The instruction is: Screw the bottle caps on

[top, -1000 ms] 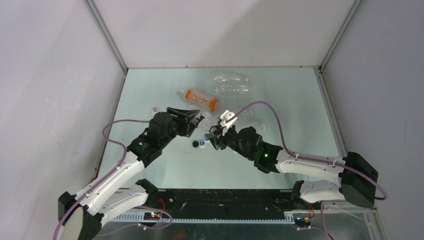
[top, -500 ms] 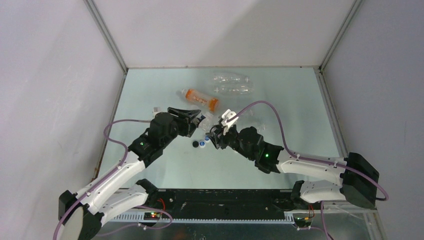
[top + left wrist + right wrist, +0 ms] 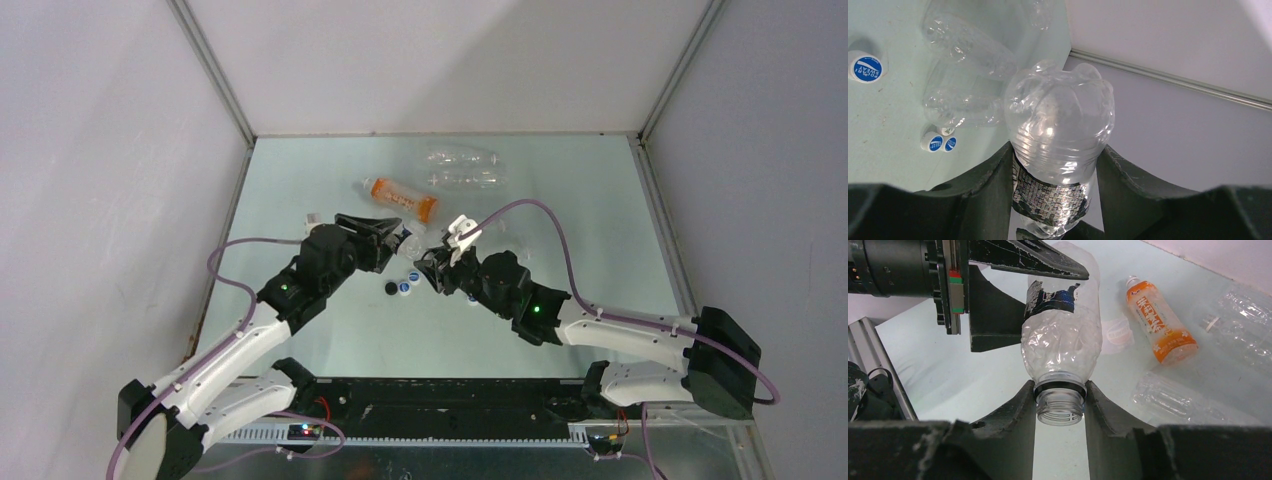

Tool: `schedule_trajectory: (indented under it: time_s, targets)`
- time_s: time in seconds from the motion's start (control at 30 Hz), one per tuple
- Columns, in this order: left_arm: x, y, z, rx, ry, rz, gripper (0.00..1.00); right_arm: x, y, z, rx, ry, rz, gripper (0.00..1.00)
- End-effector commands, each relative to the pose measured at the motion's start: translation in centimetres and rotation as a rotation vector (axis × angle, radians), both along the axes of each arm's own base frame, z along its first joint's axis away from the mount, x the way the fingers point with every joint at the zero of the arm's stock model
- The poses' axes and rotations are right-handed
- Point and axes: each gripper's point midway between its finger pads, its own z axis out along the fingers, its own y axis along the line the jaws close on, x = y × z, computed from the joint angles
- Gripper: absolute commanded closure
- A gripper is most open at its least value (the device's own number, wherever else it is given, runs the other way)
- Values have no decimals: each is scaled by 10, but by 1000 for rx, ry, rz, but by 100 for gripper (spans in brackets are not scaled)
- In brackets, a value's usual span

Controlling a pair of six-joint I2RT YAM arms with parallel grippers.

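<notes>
Bottle [image 3: 1060, 337] held off the bench [image 3: 888, 110], spanning both arms.

Left fingers [image 3: 985, 187] clenched on its body at the labelled band, one finger each side. The lobed base sticks out past the fingertips.

Right fingers [image 3: 1015, 410] closed on the neck, pinching just under the collar ring as far as the right wrist view shows. The threaded mouth sits between them, pointing back toward that wrist.

Mouth is open, with no cap on it.

Reading of the hold: the left fingers carry the weight and fix the body against turning. The right fingers steady or align the neck. With both ends pinned the bottle lies roughly level and cannot roll.

Snag: neither set of fingers carries a cap. The right fingers would have to let go of the neck to fetch one.

Caps [image 3: 865, 67] lie loose on the bench, off to the outer side of the left fingers. One is nearer and two small ones sit touching each other. Most have blue tops facing up, so they are easy to pinch from above.

Beyond the right fingertips an orange bottle [image 3: 1159, 320] and clear bottles [image 3: 1188, 402] lie on their sides, apart from the held one. I can't tell whether those are capped.

Judged stage: early, bottle presented, capping not yet begun.
</notes>
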Motion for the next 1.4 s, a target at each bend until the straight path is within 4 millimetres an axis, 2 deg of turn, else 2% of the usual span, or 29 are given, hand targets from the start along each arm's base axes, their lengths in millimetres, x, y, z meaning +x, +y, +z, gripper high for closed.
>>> schedule_trajectory:
  time_s: [0.0, 0.13, 0.17, 0.23, 0.33, 0.37, 0.4, 0.53, 0.67, 0.73, 0.77, 0.93, 1.0, 1.17, 1.37]
  targets:
    - [2, -3, 11, 28, -75, -21, 46, 2, 2, 40, 94, -28, 10, 100]
    - [0, 2, 9, 159, -141, -63, 28, 0, -3, 46, 86, -5, 27, 100]
    - [-1, 3, 9, 181, -155, -73, 17, 1, -4, 51, 91, -1, 30, 100]
    - [-3, 6, 9, 272, -204, -104, 4, 0, -8, 53, 81, 21, 37, 100]
    - [-3, 17, 12, 519, -333, -178, 1, 0, -18, 50, 40, 68, 44, 100]
    - [-3, 20, 20, 590, -380, -204, 0, 1, -21, 57, 44, 71, 46, 100]
    - [-3, 25, 21, 745, -453, -265, 0, -1, -26, 53, 22, 88, 50, 100]
    - [-15, 34, 29, 1151, -677, -545, 0, -4, -47, 55, -23, 134, 69, 100]
    - [-37, 37, 22, 1399, -900, -823, 0, -11, -60, 55, -57, 179, 108, 100]
    - [-44, 37, 20, 1483, -1025, -905, 0, -16, -64, 56, -74, 195, 132, 100]
    - [-46, 37, 15, 1503, -1053, -929, 0, -18, -65, 58, -84, 204, 143, 100]
    - [-58, 25, 21, 1559, -1276, -993, 0, -31, -62, 56, -129, 223, 236, 100]
    - [-61, 20, 25, 1550, -1310, -1025, 0, -36, -61, 55, -138, 236, 271, 100]
    - [-75, 5, 17, 1468, -1367, -1159, 0, -46, -58, 56, -153, 255, 339, 100]
    - [-81, -6, 31, 1429, -1458, -1121, 0, -55, -56, 53, -181, 285, 398, 100]
